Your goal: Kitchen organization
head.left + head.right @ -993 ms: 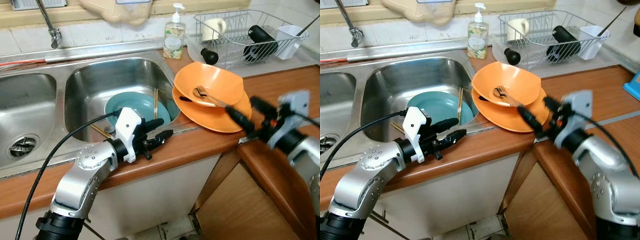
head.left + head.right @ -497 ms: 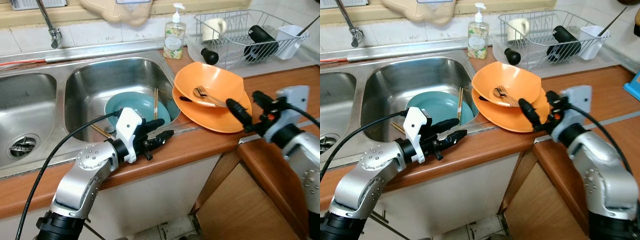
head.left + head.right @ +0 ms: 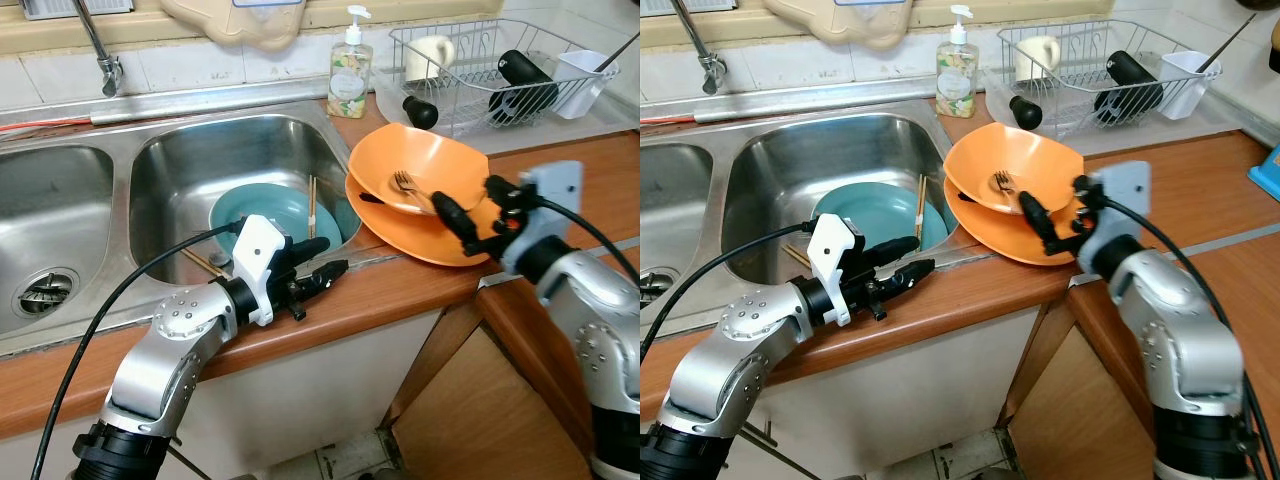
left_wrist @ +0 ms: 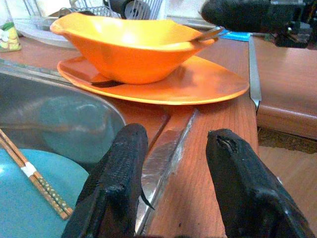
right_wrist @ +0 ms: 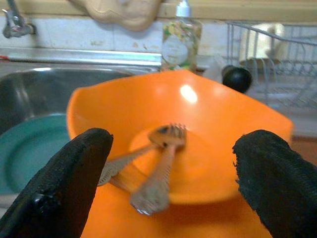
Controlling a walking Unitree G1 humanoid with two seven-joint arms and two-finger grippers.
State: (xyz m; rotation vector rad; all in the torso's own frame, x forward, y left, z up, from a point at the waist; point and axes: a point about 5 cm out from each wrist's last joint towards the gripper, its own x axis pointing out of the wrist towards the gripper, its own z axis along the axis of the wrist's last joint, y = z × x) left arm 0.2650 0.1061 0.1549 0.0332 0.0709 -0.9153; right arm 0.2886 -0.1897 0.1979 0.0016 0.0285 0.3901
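Orange bowl (image 3: 430, 166) sits on an orange plate (image 3: 455, 238), on the wood counter (image 3: 420, 285) just right of the sink (image 3: 235, 160). In the bowl: a fork (image 5: 161, 168) & what looks like a spoon (image 5: 126, 159), handles crossing; fork tines point toward the soap bottle (image 3: 349, 70).

Right gripper (image 3: 478, 205) is at the bowl's near-right rim, fingers spread wide w/ nothing between them; in the wrist view one pad (image 5: 64, 183) flanks each side of the bowl. Can't tell if a finger touches the rim.

Left gripper (image 3: 322, 262) hovers over the counter's front edge by the sink's right corner, fingers (image 4: 119, 183) apart, empty, pointing toward the plate.

In the sink: teal plate (image 3: 270, 215) w/ chopsticks (image 3: 311, 205) lying across its right side; another pair (image 3: 200, 262) near the front wall. 2nd basin w/ drain (image 3: 45, 290) to the left, tap (image 3: 100, 50) behind.

Behind the bowl: dish rack (image 3: 500, 70) w/ a cream mug (image 3: 428, 55), a black bottle (image 3: 520, 75) & a white cup (image 3: 580, 80); a black round knob (image 3: 420, 112) just in front of the rack.
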